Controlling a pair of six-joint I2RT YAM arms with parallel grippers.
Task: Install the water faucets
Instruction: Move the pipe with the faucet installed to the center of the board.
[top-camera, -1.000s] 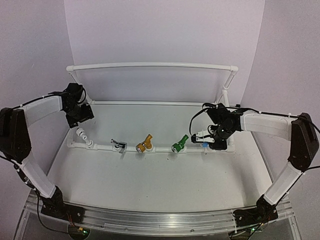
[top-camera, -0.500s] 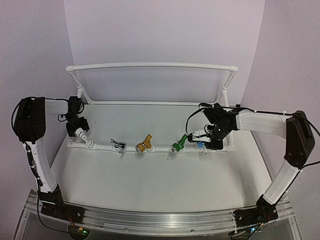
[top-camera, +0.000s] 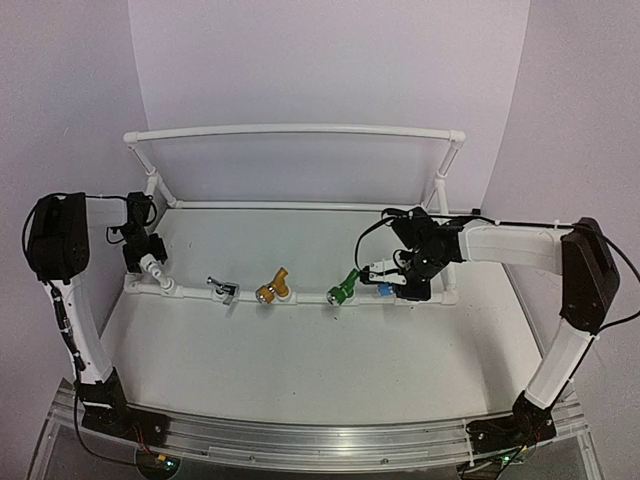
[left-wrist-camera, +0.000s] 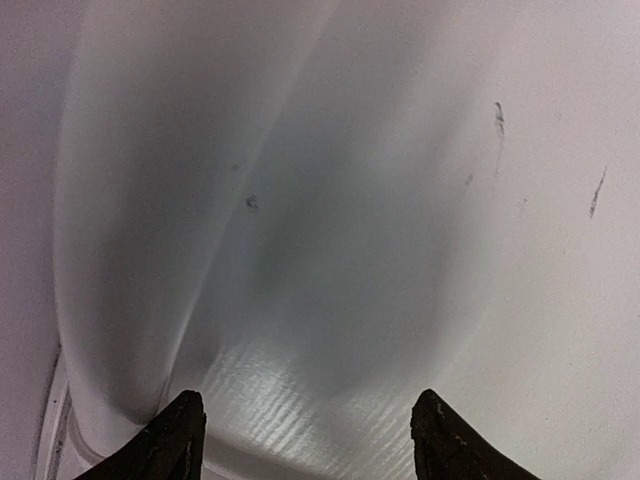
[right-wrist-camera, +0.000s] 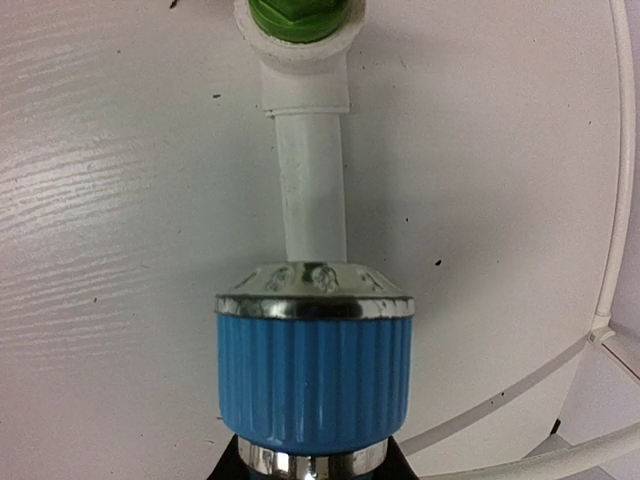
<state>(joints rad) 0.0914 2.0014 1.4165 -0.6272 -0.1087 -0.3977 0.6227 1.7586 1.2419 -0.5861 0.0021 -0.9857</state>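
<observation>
The silver faucet (top-camera: 222, 288), yellow faucet (top-camera: 270, 290) and green faucet (top-camera: 341, 291) sit in a row on the front pipe of the white PVC frame (top-camera: 300, 130). My right gripper (top-camera: 397, 278) is shut on the blue faucet (top-camera: 384, 287) at the right end of that row. In the right wrist view (right-wrist-camera: 312, 466) the blue ribbed faucet (right-wrist-camera: 312, 370) fills the jaws, in line with the white pipe (right-wrist-camera: 312, 185) and the green faucet (right-wrist-camera: 298, 15) beyond. My left gripper (top-camera: 148, 258) is open over the white elbow fitting (top-camera: 160, 277). Its fingertips (left-wrist-camera: 178, 432) frame only a blurred white surface.
The frame's back rail and upright legs (top-camera: 445, 175) stand behind the row. White side walls close in the table on both sides. A thin white pipe (right-wrist-camera: 618, 170) runs along the right in the right wrist view.
The whole pipe frame has shifted left. My left arm swung down and in to the frame's left end. My right gripper moved left with the blue faucet.
</observation>
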